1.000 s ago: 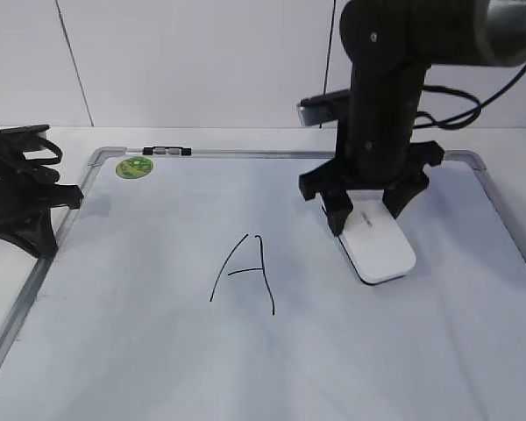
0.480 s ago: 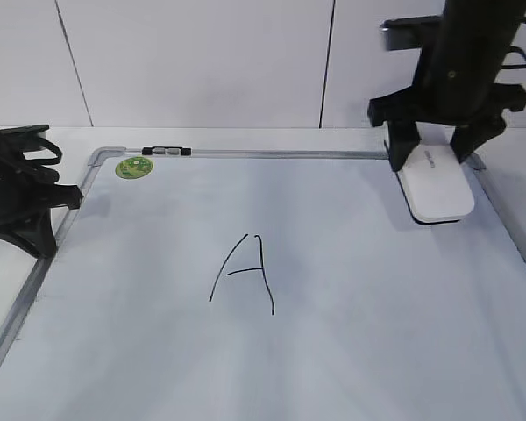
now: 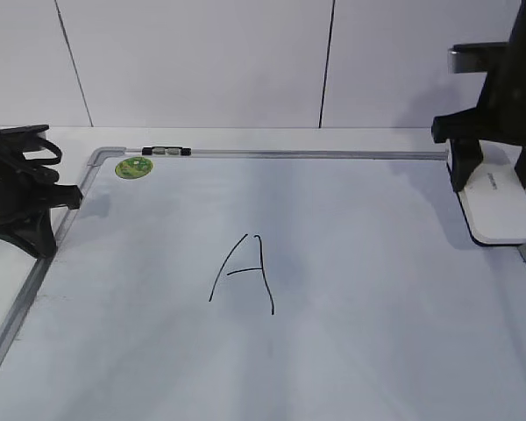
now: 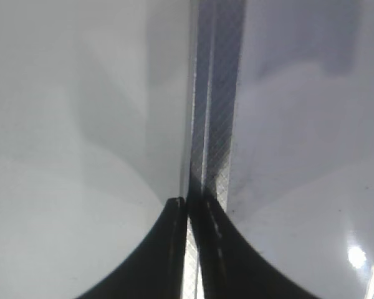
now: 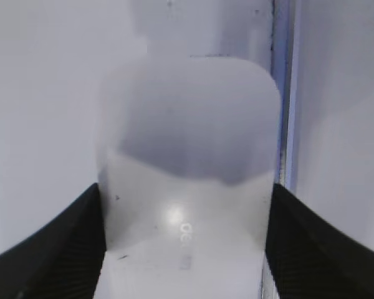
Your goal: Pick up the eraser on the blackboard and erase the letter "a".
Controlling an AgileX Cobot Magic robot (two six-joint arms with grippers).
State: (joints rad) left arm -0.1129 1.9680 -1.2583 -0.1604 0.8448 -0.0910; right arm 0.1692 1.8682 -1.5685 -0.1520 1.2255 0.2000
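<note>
The eraser (image 3: 500, 210) is clamped by the right gripper (image 3: 494, 180) at the blackboard (image 3: 351, 351) edge, probably for setting down, while the left gripper (image 4: 188, 205) is kept closed.

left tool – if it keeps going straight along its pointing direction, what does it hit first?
Most likely the blackboard's metal frame: in the left wrist view the left tool, shut, sits right over that rail and points along it. Contact can't be judged. Nothing else shows in that line.
</note>
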